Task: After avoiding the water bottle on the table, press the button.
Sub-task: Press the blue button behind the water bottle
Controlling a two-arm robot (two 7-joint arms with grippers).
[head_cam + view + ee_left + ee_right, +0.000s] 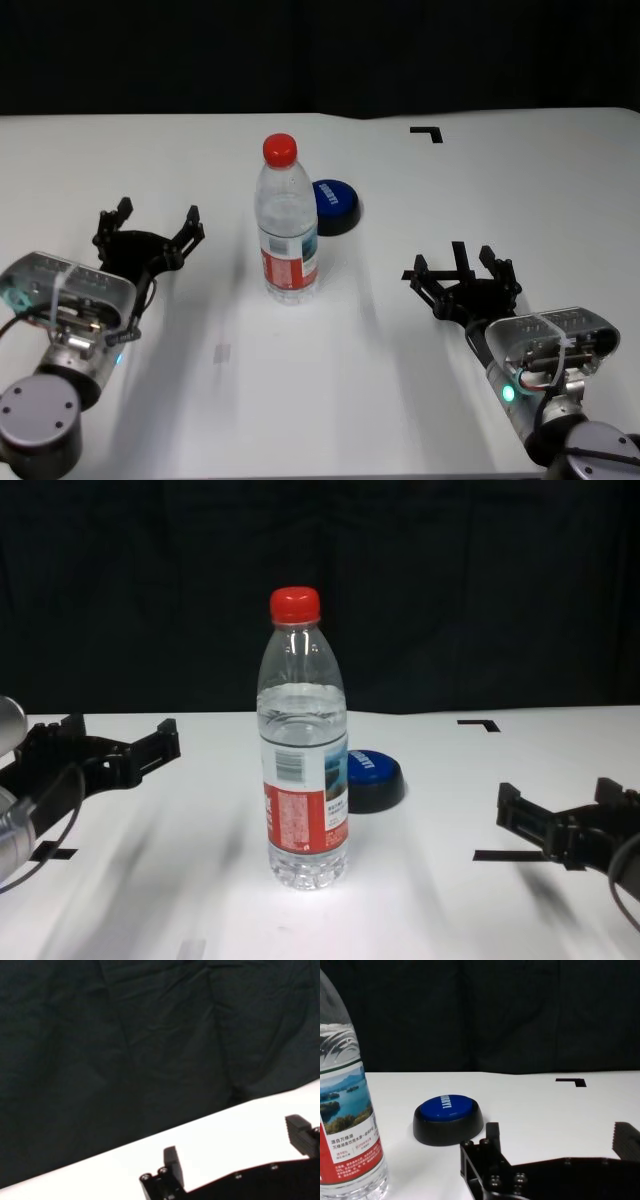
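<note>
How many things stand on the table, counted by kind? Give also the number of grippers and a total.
Bottles: 1, the bottle, upright.
Buttons: 1, the button, behind the bottle.
Grippers: 2, the left gripper and the right gripper, both open, one each side of the bottle over the table.
Total: 4.

The water bottle point(287, 222) stands upright near the middle of the table point(520, 190), a tall clear plastic bottle with a red screw cap and a label of red, white and a blue landscape print; it is filled nearly to the shoulder. The button point(336, 205) sits at about 1 o'clock from the bottle, just beyond it and partly hidden behind it in the chest view. It is a low round dome, blue on top with small white lettering, on a wider black base, resting flat on the white surface.
</note>
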